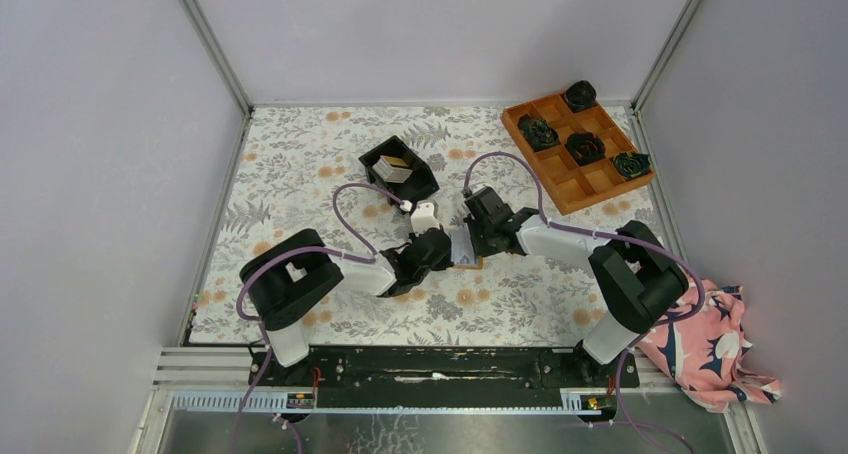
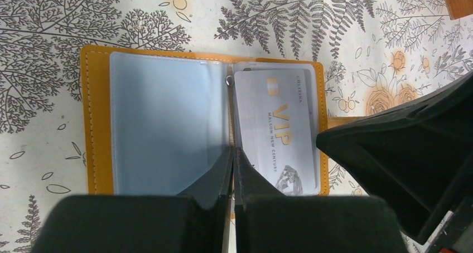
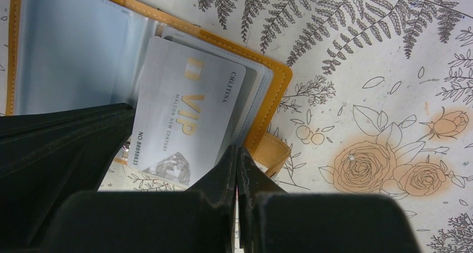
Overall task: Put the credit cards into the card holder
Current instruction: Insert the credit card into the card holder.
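Left gripper (image 2: 232, 152): its fingers were pressed together with no gap. The tips rested at the spine of the open holder, just beside one long edge of the card. I could not tell if they nipped anything.
Right gripper (image 3: 237, 152): also pressed together. The tips touched the opposite edge of the same card, near its outer corner.
Card holder (image 2: 162, 119): it lay open and flat on the flowered mat (image 2: 312, 19), between the two grippers. The blue page on the left arm's side was bare.
Silver VIP card (image 2: 276, 133): it lay a little askew on the page nearer the right arm, with both short ends within the holder's edges. Whether either end already sat under the clear sleeve, I could not say.
Other credit cards (image 1: 396, 166): these stood in the black bin (image 1: 425, 179), well apart behind the arms.
Step in hand: seemingly seating this one card, with the closed fingers used as pushers from both sides.
Next move: I think it called for squaring the card with the pocket and sliding it fully in while the holder was kept from slipping. After that, an arm could fetch another card from the bin.
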Motion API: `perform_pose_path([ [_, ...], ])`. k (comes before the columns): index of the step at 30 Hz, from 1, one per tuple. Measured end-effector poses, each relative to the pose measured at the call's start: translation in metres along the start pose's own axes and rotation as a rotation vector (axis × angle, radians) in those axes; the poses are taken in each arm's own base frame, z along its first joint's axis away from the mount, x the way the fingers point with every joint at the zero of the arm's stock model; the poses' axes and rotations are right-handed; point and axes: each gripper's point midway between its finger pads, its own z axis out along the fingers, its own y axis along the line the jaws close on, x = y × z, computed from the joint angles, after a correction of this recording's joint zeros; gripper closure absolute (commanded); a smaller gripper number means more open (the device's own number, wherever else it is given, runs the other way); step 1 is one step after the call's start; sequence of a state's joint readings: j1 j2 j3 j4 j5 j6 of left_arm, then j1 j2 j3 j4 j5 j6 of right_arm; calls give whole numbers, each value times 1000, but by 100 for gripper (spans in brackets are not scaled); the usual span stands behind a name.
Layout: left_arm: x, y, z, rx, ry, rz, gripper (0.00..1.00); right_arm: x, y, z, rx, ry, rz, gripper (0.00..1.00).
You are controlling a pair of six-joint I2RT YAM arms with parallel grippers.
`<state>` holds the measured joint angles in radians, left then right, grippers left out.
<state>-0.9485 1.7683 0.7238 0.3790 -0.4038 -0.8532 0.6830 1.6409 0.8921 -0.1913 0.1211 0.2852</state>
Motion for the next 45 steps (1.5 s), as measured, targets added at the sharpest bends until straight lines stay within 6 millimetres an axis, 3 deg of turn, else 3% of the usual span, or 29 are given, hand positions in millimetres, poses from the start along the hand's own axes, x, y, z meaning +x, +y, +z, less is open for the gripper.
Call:
perform_pose_path([
  [22, -7, -1, 3, -41, -14, 47, 90, -1, -18, 1, 41, -3, 36, 99],
  [39, -15, -7, 15, -60, -31, 118, 87, -2, -21, 7, 44, 10, 44, 99],
  [45, -18, -1, 12, -80, -49, 118, 84, -3, -20, 8, 42, 10, 46, 99],
])
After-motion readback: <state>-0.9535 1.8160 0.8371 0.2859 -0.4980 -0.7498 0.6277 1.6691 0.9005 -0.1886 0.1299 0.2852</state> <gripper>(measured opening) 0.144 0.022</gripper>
